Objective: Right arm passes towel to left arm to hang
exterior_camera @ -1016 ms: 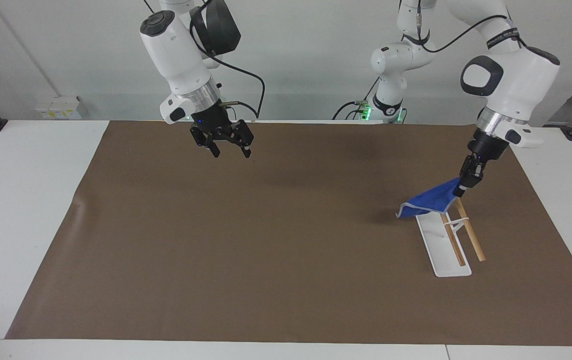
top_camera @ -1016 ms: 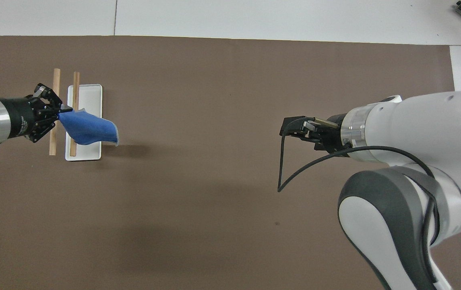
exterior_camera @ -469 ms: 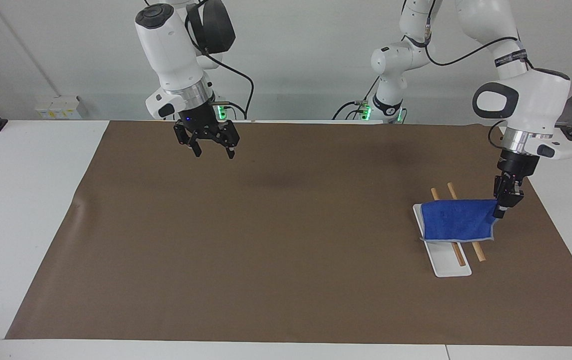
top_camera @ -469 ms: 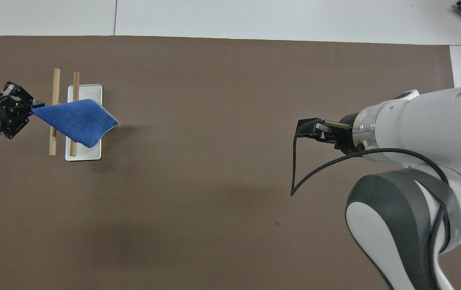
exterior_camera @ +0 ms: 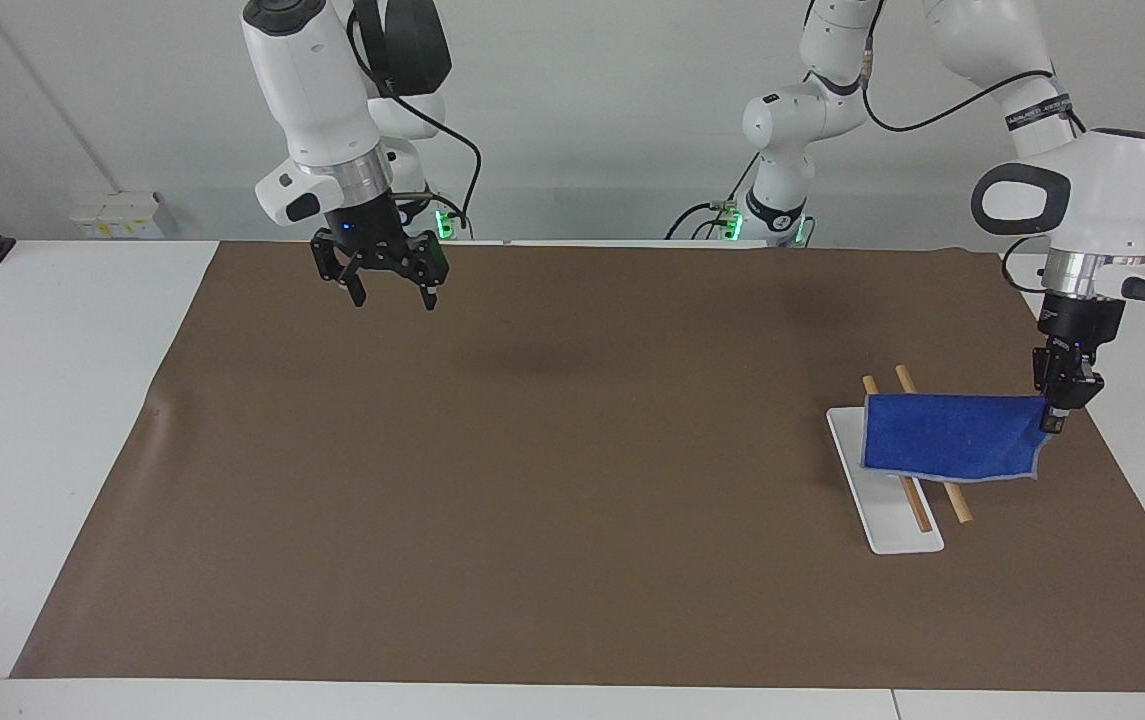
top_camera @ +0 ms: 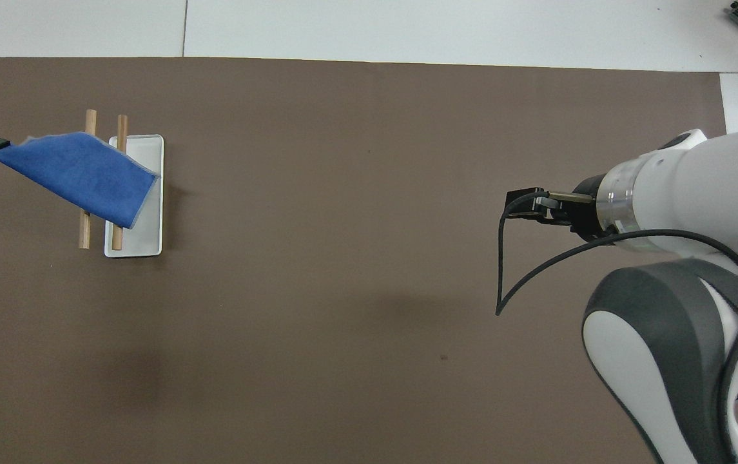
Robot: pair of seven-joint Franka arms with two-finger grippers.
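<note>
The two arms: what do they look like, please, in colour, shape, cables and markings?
Both arms have glossy white rounded shells with dark grey or black round joint caps and a silver ring at the wrist. Each gripper, left and right, is black with two thin fingers. Black cables loop along both arms. The left arm carries a black band with white lettering, too small to read. Green lights glow at the bases.

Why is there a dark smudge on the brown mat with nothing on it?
In the facing view, it's a soft, blurry-edged shadow on the brown mat, probably from an arm overhead; in the overhead view, the towel darkens the mat beside the white rack.
</note>
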